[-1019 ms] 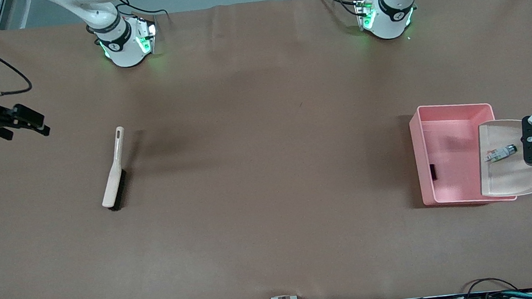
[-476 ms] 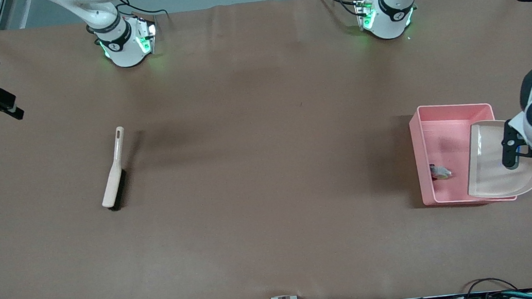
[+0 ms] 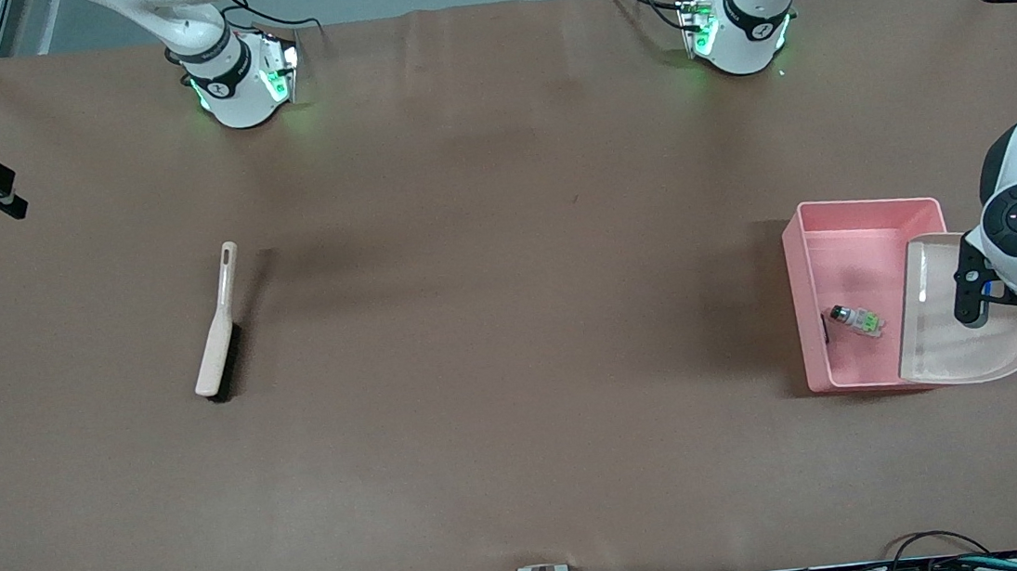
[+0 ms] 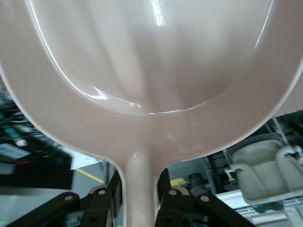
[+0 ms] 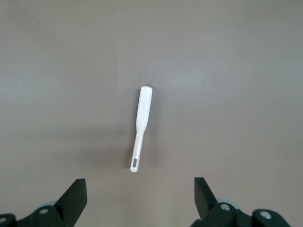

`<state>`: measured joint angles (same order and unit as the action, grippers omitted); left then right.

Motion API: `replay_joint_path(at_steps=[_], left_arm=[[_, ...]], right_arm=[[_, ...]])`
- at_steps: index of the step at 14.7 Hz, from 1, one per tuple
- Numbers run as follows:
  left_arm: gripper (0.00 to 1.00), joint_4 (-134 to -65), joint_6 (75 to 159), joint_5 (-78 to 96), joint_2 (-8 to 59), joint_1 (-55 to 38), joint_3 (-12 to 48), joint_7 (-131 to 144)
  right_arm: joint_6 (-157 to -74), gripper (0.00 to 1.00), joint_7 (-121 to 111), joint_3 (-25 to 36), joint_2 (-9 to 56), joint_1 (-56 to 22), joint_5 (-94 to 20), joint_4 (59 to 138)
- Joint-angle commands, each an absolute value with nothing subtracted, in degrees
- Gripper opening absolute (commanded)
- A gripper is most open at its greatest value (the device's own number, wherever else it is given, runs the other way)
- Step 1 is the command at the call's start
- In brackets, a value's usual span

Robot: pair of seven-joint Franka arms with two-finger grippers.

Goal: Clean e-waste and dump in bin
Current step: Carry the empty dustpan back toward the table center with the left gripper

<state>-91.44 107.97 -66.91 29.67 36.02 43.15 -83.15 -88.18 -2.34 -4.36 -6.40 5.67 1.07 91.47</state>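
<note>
The pink bin (image 3: 858,213) stands toward the left arm's end of the table. In it lie both pieces of e-waste: the white component with green marks (image 3: 857,318) on the floor and the dark maroon block (image 3: 826,328) against the wall. My left gripper (image 4: 141,201) is shut on the handle of the beige dustpan (image 3: 967,344), which tilts over the bin's rim. The pan's inside (image 4: 151,52) holds nothing. My right gripper (image 3: 0,190) hangs open over the table's edge at the right arm's end, high above the brush.
A beige brush with dark bristles (image 3: 216,323) lies on the brown table cover toward the right arm's end; the right wrist view shows the brush (image 5: 141,125) far below the open fingers (image 5: 75,196). Cables run along the table edge nearest the front camera.
The dustpan tipped toward the bin and the white component slid out of it onto the bin's floor. The right gripper drew back toward the table's edge.
</note>
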Motion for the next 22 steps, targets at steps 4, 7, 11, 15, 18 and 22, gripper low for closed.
replay_joint_path(at_steps=[4, 7, 11, 15, 18, 22], left_arm=[[0.11, -84.82, 105.73, -55.13, 28.47, 33.41, 47.72, -72.36], [0.11, -83.15, 105.82, -52.22, 29.44, 29.72, 47.72, -65.76], [0.11, -81.13, 106.87, -52.12, 32.16, 23.66, 47.64, -52.60], [0.11, -81.12, 106.96, -51.94, 34.80, 18.21, 47.72, -36.17], [0.11, -81.12, 108.18, -51.94, 37.96, 13.20, 47.72, -25.17], [0.11, -81.38, 111.36, -45.81, 42.26, 8.80, 47.37, -13.48]], right_arm=[[-86.75, 1.00, -1.75, -3.52, -3.34, 6.85, 2.73, 87.71], [-86.04, 1.00, -2.37, -2.02, -3.60, 6.77, 2.46, 88.94], [-85.87, 1.00, -2.81, -1.93, -3.69, 6.68, 1.50, 89.21], [-86.13, 1.00, -2.99, -1.93, -3.43, 7.29, 1.84, 88.51], [-87.09, 1.00, -2.99, -1.85, -3.69, 7.29, 2.11, 88.51], [-87.63, 1.00, -2.90, -2.02, -3.78, 6.86, 1.93, 88.59]])
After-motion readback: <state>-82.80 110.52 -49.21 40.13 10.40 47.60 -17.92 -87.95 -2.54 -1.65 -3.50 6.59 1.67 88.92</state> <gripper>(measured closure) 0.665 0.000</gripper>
